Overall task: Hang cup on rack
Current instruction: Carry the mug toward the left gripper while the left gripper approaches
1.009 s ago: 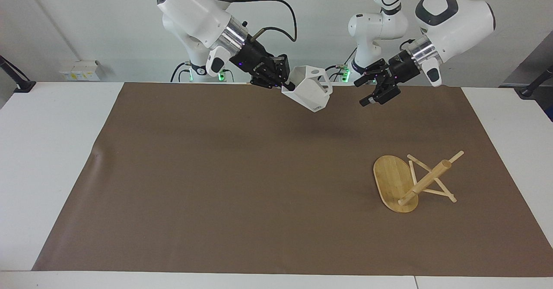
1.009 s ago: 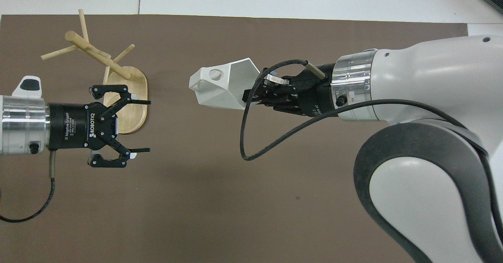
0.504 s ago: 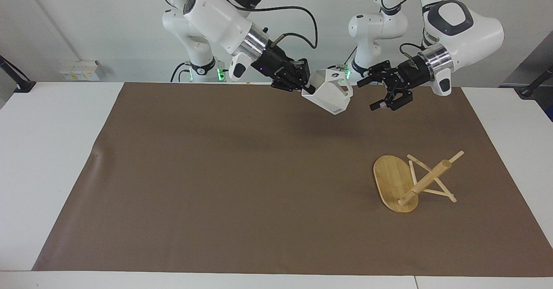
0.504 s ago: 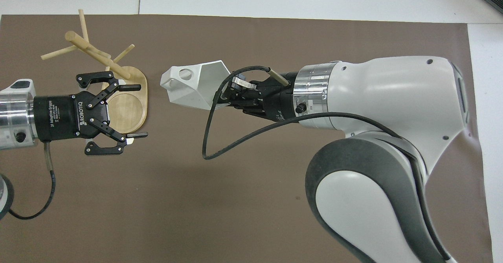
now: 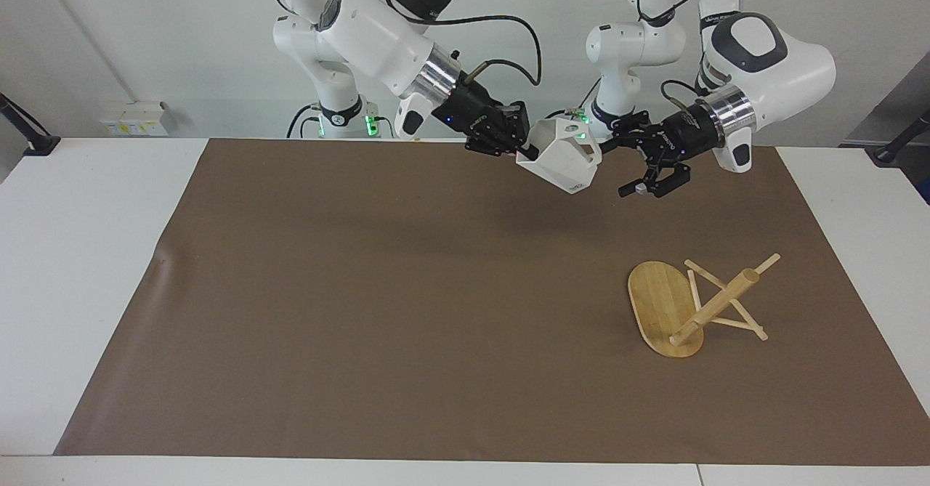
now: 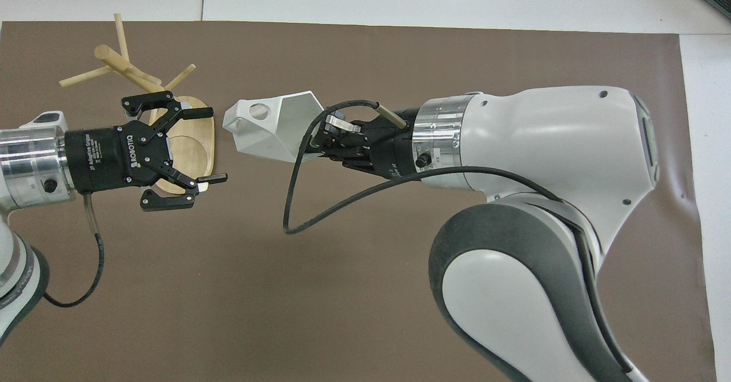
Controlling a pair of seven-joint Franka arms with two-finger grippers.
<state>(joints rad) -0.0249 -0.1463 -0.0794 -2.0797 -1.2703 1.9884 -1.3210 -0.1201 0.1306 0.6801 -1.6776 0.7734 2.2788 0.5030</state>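
The white faceted cup (image 5: 559, 158) (image 6: 267, 129) hangs tilted in the air over the mat's edge nearest the robots. My right gripper (image 5: 524, 153) (image 6: 308, 145) is shut on its rim, and its handle with the round hole points at the left gripper. My left gripper (image 5: 621, 168) (image 6: 212, 145) is open, level with the cup and a short gap from the handle, touching nothing. The bamboo rack (image 5: 716, 303) (image 6: 128, 72) stands upright on the mat toward the left arm's end. Its oval base (image 5: 657, 301) (image 6: 197, 142) is flat on the mat and partly covered by the left gripper in the overhead view.
A brown mat (image 5: 363, 290) covers most of the white table (image 5: 73, 253). A black cable (image 6: 297, 210) loops down from the right wrist. A small wrinkle sits in the mat at the right arm's end.
The right arm carried the cup toward the left arm's end. The left gripper turned, still open, and the gap between it and the cup has narrowed. The rack has not moved.
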